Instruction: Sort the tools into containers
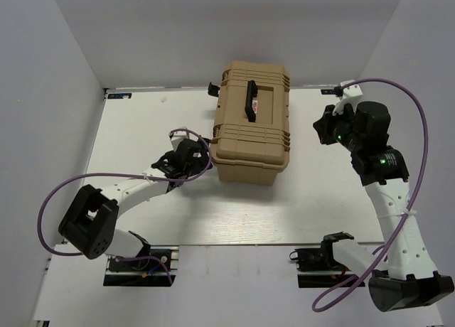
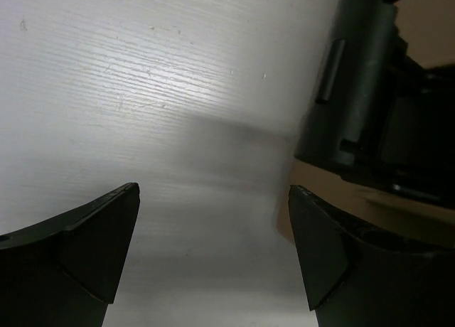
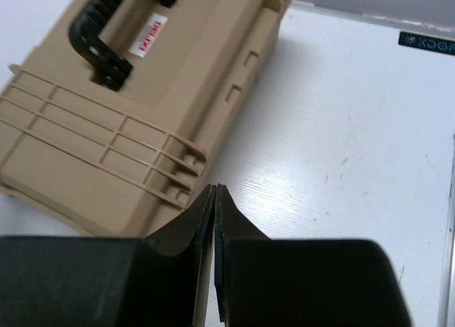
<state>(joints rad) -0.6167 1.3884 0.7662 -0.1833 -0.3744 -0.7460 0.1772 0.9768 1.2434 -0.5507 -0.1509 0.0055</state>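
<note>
Showing red-lettered label [image 3: 153, 34], unreadable, on closed toolbox [image 3: 106, 146]; left hand [image 2: 213, 192] released, right hand [image 3: 215, 189] clenched empty.

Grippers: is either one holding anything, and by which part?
Nothing is held. Left gripper: jaws open, empty, beside the toolbox. Right gripper: jaws shut together on nothing.

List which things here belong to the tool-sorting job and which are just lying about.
Job: closed tan plastic toolbox with ribbed lid and black handle; open left hand near its black side latch; shut right hand. No tools in view.
Lying about: small black printed sticker on the white table's far edge.
</note>
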